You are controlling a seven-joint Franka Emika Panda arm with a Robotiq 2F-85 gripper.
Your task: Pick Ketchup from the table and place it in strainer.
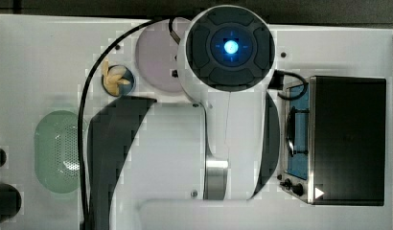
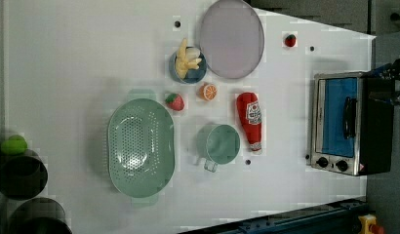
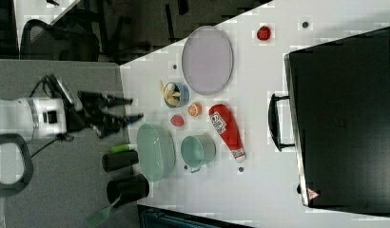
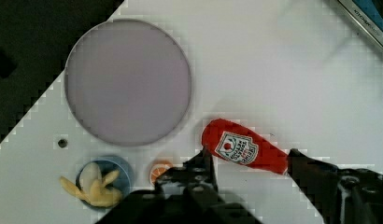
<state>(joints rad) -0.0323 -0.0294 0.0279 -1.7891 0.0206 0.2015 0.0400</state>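
The Ketchup [image 2: 250, 119] is a red soft bottle with a white label, lying flat on the white table between the teal cup [image 2: 218, 145] and the toaster oven [image 2: 347, 122]. In the wrist view the Ketchup [image 4: 243, 148] lies between my two dark fingers [image 4: 201, 168], and my gripper [image 4: 249, 156] is open with nothing in it. In the right view my gripper [image 3: 136, 108] hangs well above the table. The strainer [image 2: 141, 147] is a pale mint-green oval basket with a dotted base; it stands empty beyond the cup, also seen as the strainer [image 1: 58, 151] and the strainer [image 3: 156, 152].
A strawberry [image 2: 175, 101] and an orange slice [image 2: 207, 91] lie between the strainer and the Ketchup. A blue bowl with banana [image 2: 188, 63] and a lilac plate [image 2: 231, 38] stand nearby. Another strawberry [image 2: 290, 40] lies near the table edge. Black containers [image 2: 22, 175] stand beside the strainer.
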